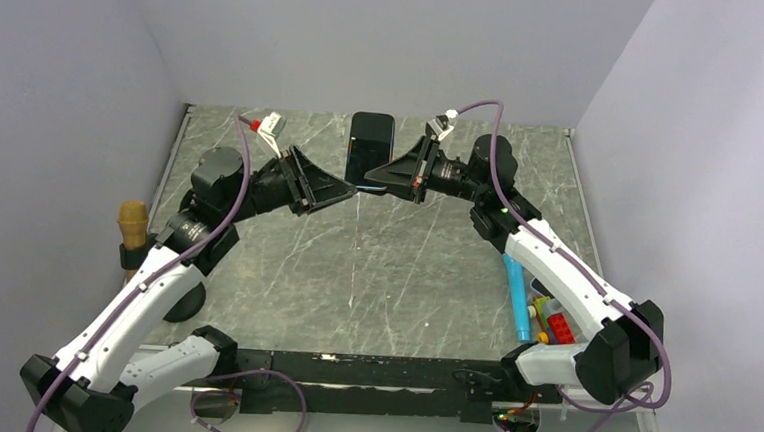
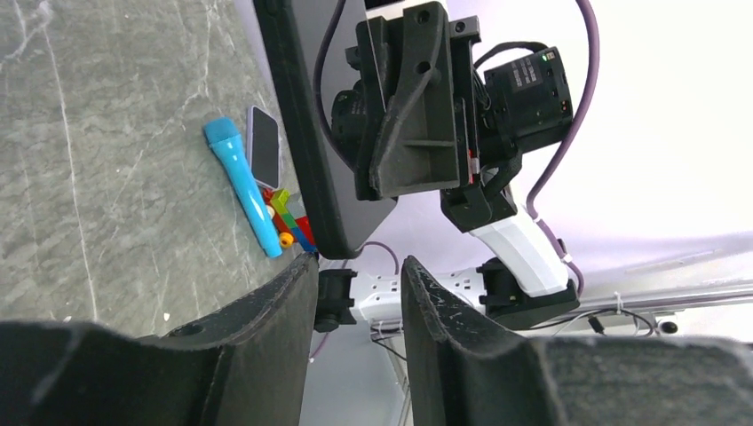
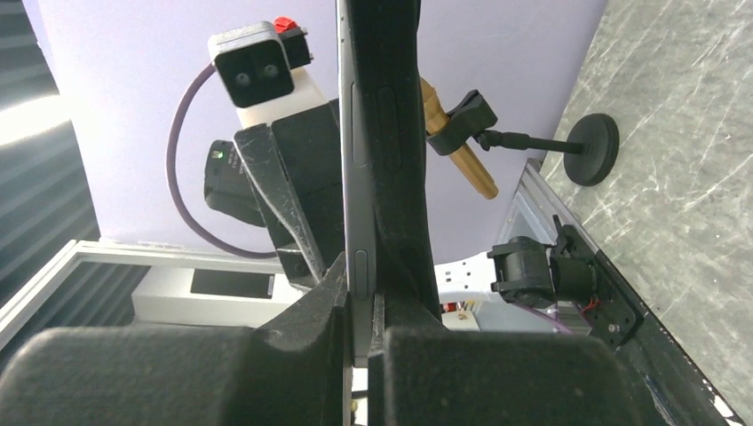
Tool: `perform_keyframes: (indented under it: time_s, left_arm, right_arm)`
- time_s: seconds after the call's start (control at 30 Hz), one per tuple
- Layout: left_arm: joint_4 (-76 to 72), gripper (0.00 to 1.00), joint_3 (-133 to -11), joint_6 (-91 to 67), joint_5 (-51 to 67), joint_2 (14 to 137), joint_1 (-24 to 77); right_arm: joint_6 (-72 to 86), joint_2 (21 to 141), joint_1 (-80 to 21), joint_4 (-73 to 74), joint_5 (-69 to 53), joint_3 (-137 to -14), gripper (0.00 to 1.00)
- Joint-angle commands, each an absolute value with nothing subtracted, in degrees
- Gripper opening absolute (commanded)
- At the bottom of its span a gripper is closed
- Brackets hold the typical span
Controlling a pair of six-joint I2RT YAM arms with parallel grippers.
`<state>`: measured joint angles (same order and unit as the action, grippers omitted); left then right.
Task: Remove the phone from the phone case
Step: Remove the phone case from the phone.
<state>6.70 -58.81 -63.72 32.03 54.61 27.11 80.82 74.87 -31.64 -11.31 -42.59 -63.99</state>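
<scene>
Marble table [image 1: 374,276], phone [image 1: 370,147] clamped in right pincer [image 1: 363,186]

A blue toy microphone [image 1: 516,296] lies at the right edge of the marble table [image 1: 374,276], with bright toy bricks [image 1: 553,323] just beside its lower end. At the left edge, a brown microphone [image 1: 133,221] sits clamped on a stand with a round black base [image 3: 593,149].

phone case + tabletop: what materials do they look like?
phone case: glossy black, light sheen along its grey edge; probably glass and metal, can't tell for sure. tabletop: grey-green marble pattern with white veins, low sheen; real stone or printed laminate, the look leaves it open.
</scene>
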Motion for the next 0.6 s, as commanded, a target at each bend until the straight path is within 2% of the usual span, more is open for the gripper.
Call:
perform_keyframes:
  time_s: [0.0,0.1,0.23,0.3,0.37,0.47,0.57]
  left_arm:
    - [3.64,0.45,-58.26,-65.59,33.34,54.61,26.00]
    - [0.62,0.45,-57.45,-69.02,33.44,55.26,25.61]
    - [-6.22,0.29,-57.45,-71.67,35.02,57.28,25.61]
    - [-5.25,0.25,-58.07,-69.90,34.44,57.37,25.62]
    - [-3.90,0.20,-58.29,-66.57,33.59,56.78,25.66]
    - [0.39,0.05,-60.49,-56.73,33.50,56.38,25.02]
    - [5.66,0.00,-63.94,-42.71,35.71,56.89,24.78]
  right_arm:
    - [81.81,71.39,-31.64,-18.83,-42.98,-64.67,0.00]
    - [81.61,71.09,-31.64,-18.61,-42.98,-64.66,0.00]
    - [81.73,71.33,-31.64,-18.80,-42.89,-64.80,0.00]
    - [81.82,71.36,-31.63,-18.54,-42.81,-65.15,0.00]
    - [82.38,71.49,-31.64,-18.13,-42.80,-65.54,0.00]
    - [84.93,71.59,-31.64,-18.81,-43.44,-65.73,0.00]
    - [89.41,71.74,-31.62,-21.78,-44.99,-65.56,0.00]
